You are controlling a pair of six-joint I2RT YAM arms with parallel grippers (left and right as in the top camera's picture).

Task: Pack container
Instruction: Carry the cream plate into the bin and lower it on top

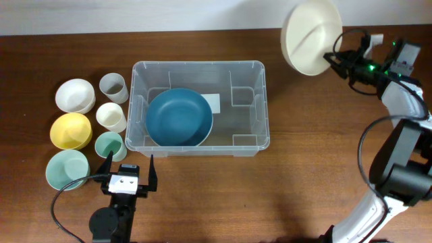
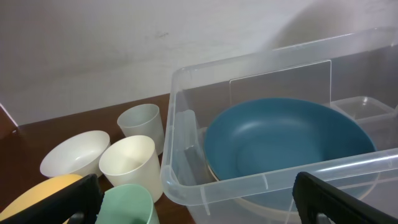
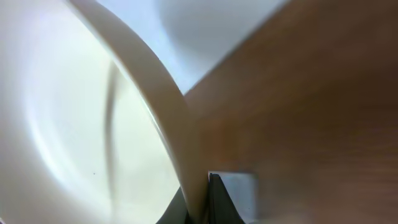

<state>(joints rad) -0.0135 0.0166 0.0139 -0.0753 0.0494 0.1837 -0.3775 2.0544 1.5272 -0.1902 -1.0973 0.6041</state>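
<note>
**Cream bowl in your right claw, container at mid-worktop**

From overhead, the clear container (image 1: 199, 65) sat upright in the middle of the brown worktop (image 1: 270, 196). A dark blue bowl (image 1: 179, 117) lay inside it, toward its left half. Your left claw (image 1: 130, 165) sat just in front of the container's near left corner, fingers spread wide and holding nothing. To the left of the container stood a grey cup (image 1: 113, 86), a cream cup (image 1: 111, 116) and a green cup (image 1: 109, 145). Further left were a white bowl (image 1: 74, 95), a yellow bowl (image 1: 71, 131) and a pale green bowl (image 1: 67, 169). Well off to the right, at the far edge, your right claw (image 1: 335, 59) was clamped on the rim of a large cream bowl (image 1: 310, 37), which was tipped on its side.

Your left wrist camera looked over the container's near wall at the blue bowl. Both dark fingers (image 2: 56, 199) framed the view, wide apart. The cups and the white bowl stood to the left.

Your right wrist camera showed the cream bowl filling the left of the frame, with its rim pinched between the fingertips (image 3: 219, 199) at the bottom edge.
</note>
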